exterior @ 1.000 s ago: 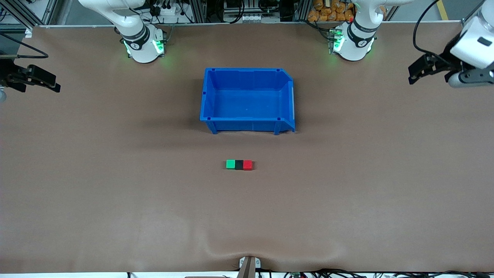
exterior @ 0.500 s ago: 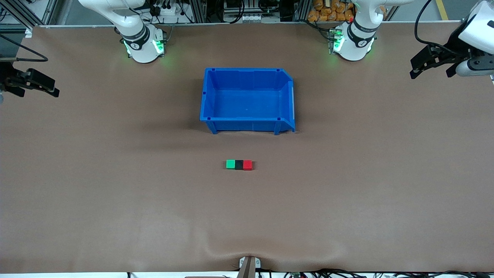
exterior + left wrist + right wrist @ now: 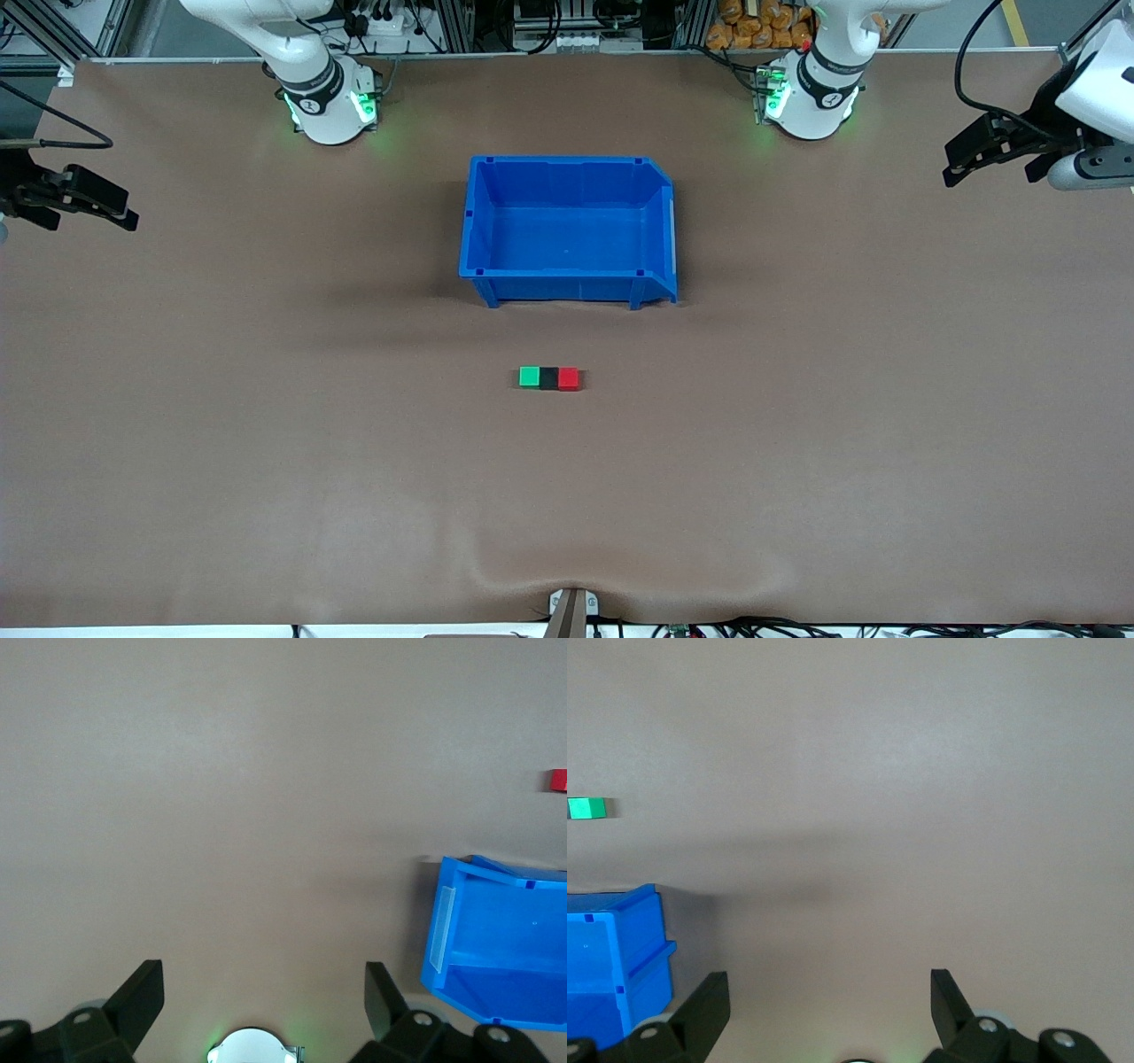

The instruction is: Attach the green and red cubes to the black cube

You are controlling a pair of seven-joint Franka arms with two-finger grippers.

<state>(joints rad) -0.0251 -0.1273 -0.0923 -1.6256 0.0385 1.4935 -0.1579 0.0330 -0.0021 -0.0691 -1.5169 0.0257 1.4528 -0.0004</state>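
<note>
Now the green cube and red cube touch the black cube between them, nearer the camera than the blue bin; the left hand and the right hand hang spread wide over the counter ends, well apart from the bin.

Green cube near blue bin

Three small cubes of equal size are found set in a straight row on the brown bench, nearer the front camera than the blue bin. The black cube, matte and plain, is placed in the middle. The green cube is seated flush against it at its 9 o'clock face as seen from the front camera, toward the right arm's end. The red cube is seated flush at its 3 o'clock face, toward the left arm's end. All three are observed flat, upright and squarely aligned, with no gaps visible.
</note>
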